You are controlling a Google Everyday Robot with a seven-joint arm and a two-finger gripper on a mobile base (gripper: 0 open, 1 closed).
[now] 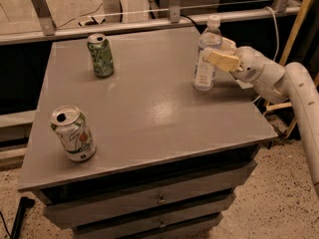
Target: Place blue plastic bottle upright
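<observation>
The blue plastic bottle [204,77] stands straight up near the far right corner of the desk [149,108], with its white cap on top and its bottom looking flat on the desk. The tool [214,52] reaches in from the right edge and is at the bottle's middle, starting to open. The bottle's long side points up and the tool sits on its right. So I think the tool should let go and slide back to the right, gently, so the bottle does not tip.
</observation>
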